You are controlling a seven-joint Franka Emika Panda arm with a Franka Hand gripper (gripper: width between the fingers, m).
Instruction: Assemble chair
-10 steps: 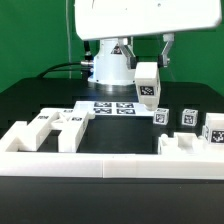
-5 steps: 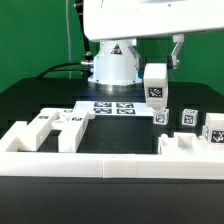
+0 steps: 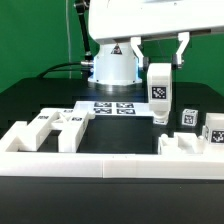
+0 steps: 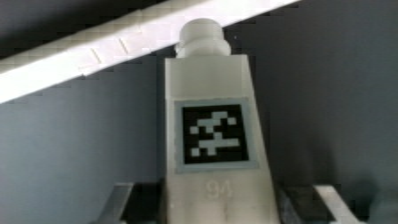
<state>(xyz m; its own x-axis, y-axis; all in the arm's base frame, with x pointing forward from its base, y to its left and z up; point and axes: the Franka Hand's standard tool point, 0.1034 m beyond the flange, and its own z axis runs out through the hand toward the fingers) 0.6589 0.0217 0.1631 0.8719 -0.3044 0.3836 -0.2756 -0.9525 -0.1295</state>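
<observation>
**Over the dark surface, a chair leg hangs in the tool**

At the exterior view's right, the tool [image 3: 160, 58] is pinching the top of a square chair leg [image 3: 160, 92]. It holds the leg upright, tag facing out. The lower end sits low over the surface [image 3: 35, 100], just beside the marker board [image 3: 112, 107]. Whether it touches down, I can't tell. The wrist view shows a round peg [image 4: 201, 38] at the leg's far end.

Two tagged chair pieces [image 3: 187, 117] stand close by at the right. The chunky chair parts [image 3: 60, 124] wait well apart at the left, behind the border wall [image 3: 110, 163].

The danger, to my eye, is the hold: it's high on a long piece, so any nudge could swing the leg in the jaws. A careless sweep could also topple those neighbours. And a tilted peg would jam rather than seat.
</observation>
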